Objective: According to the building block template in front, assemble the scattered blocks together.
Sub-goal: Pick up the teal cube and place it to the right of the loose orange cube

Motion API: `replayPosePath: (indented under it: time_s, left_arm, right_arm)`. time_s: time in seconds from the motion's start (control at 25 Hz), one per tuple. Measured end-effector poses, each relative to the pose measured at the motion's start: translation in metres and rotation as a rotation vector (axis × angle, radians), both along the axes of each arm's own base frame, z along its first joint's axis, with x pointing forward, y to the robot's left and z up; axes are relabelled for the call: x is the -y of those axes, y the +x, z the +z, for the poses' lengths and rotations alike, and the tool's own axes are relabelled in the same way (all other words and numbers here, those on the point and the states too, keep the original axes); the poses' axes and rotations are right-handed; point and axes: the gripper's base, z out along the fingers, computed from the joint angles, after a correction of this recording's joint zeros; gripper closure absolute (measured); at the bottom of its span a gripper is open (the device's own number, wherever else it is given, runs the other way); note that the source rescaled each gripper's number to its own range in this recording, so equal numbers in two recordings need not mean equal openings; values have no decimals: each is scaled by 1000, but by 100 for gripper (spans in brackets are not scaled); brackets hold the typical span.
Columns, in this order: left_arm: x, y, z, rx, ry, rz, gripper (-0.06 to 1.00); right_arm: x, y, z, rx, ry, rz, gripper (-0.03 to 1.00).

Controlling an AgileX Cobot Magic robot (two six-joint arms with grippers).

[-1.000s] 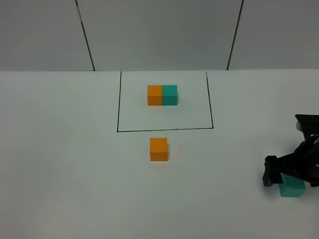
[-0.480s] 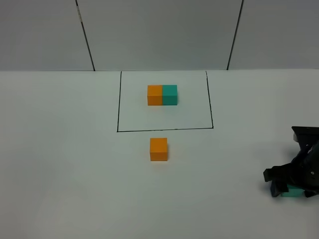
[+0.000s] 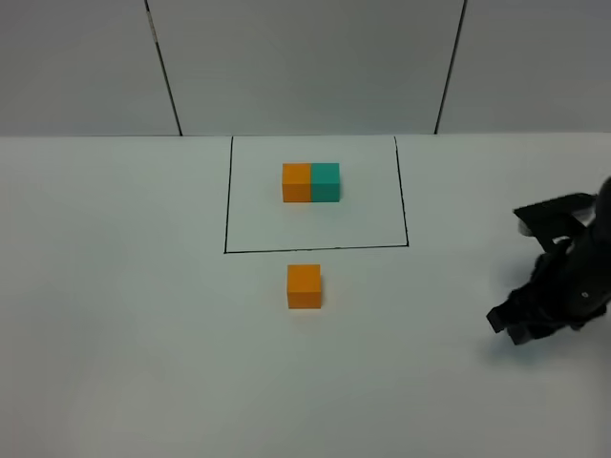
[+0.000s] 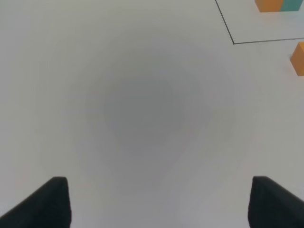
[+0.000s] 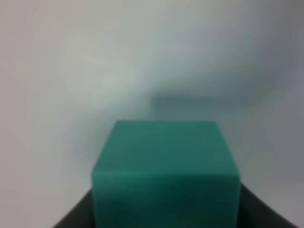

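My right gripper (image 3: 517,322) tilted low near the tabletop's (image 3: 115,305) right edge, clamping one teal cube (image 5: 164,166), left gripper (image 4: 159,204) spread wide, I count one orange cube (image 3: 304,286) mid-table, one template (image 3: 311,182) toward the far edge.

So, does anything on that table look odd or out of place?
Nothing stands out. The template sits squarely inside its frame, the loose orange cube lies flat just outside it, and the right gripper holds the teal cube.

Teal cube (image 5: 164,166) between dark tool fingers (image 5: 259,216); white table (image 5: 71,57) beyond
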Motion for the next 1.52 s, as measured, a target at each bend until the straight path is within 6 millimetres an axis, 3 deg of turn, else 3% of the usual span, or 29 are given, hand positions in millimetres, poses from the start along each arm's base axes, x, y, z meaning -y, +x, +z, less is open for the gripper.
replayPosePath:
  time_s: [0.16,0.32,0.52,0.68,1.04,1.52]
  left_arm:
    - [0,0,0,0,0,0,24]
    - [0,0,0,0,0,0,24]
    - [0,0,0,0,0,0,24]
    - [0,0,0,0,0,0,24]
    - [0,0,0,0,0,0,24]
    - [0,0,0,0,0,0,24]
  right_arm:
    - [-42,15,28,34,-66,427,73]
    - [-86,35,34,31,-109,710,73]
    - [-135,61,20,-25,-177,909,73]
    - [-165,76,2,-49,-186,963,73]
    - [-180,86,-35,-86,-191,1008,73]
    - [-195,87,-46,-20,-161,1015,73]
